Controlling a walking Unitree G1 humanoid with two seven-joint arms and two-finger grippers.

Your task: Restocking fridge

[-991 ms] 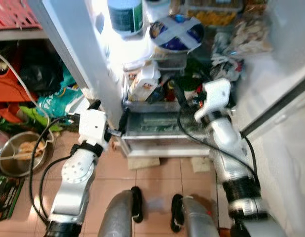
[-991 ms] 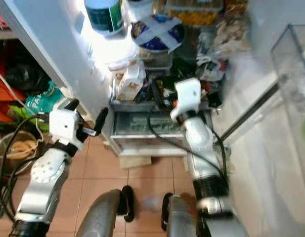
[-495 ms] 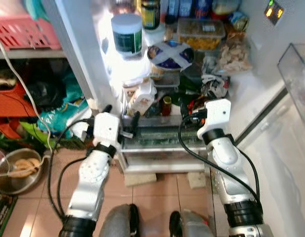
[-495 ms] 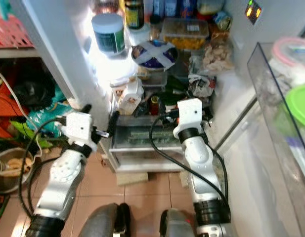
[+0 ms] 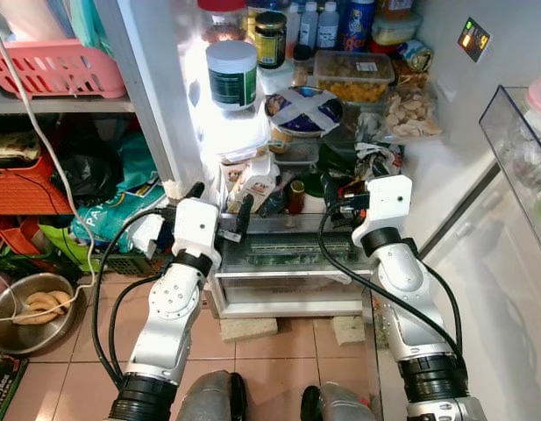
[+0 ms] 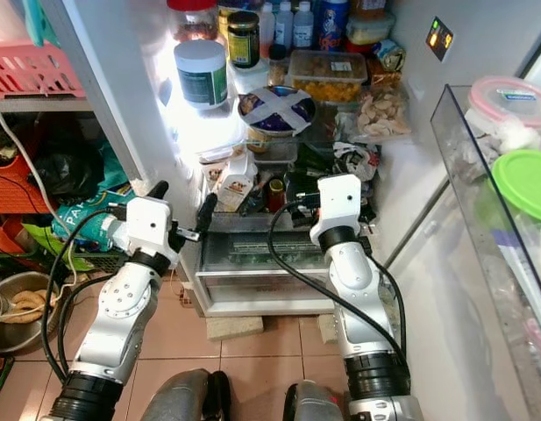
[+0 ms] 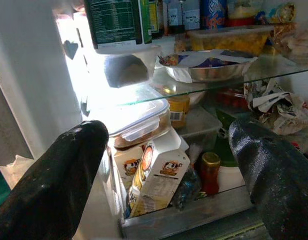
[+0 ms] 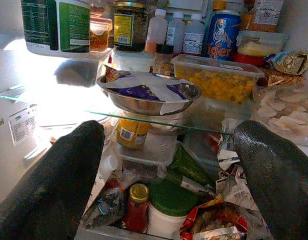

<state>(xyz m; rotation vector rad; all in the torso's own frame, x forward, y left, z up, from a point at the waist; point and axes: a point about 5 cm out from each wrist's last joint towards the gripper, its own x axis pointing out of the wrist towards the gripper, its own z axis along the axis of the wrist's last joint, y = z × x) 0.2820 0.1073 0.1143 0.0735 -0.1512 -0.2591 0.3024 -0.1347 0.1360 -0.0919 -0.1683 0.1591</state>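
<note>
Tiled kitchen floor [image 5: 279,351] underfoot, open fridge [image 5: 445,175] ahead, door swung out toward 3 o'clock.

Head views: standing square to the lower shelves, both arms raised level with the crisper drawer [image 5: 288,254]. Left gripper [image 5: 219,211] hovering at the fridge's 9 o'clock edge, fingers spread wide, holding nothing. Right gripper [image 5: 345,200] reaching over the drawer lip; spread not readable from here. Shelves crowding: white tub [image 5: 231,74] and foil-crossed steel bowl [image 5: 303,89] at 12 o'clock, lidded food box [image 5: 354,75] beside them. Judged as lining up for a reach, with no restock item in hand.

Left wrist view: fingers [image 7: 54,175] gaping wide, framing a tilted juice carton [image 7: 156,177] leaning against a lidded container, probably wedged for lack of room. Glass shelf edge [image 7: 193,90] running just above, limiting upward clearance.

Right wrist view: fingers [image 8: 59,175] parted wide, empty. Gold-capped jar [image 8: 136,207] and green lid [image 8: 173,197] sitting between them, packets pressing in at 5 o'clock. Little open room remaining.
</note>
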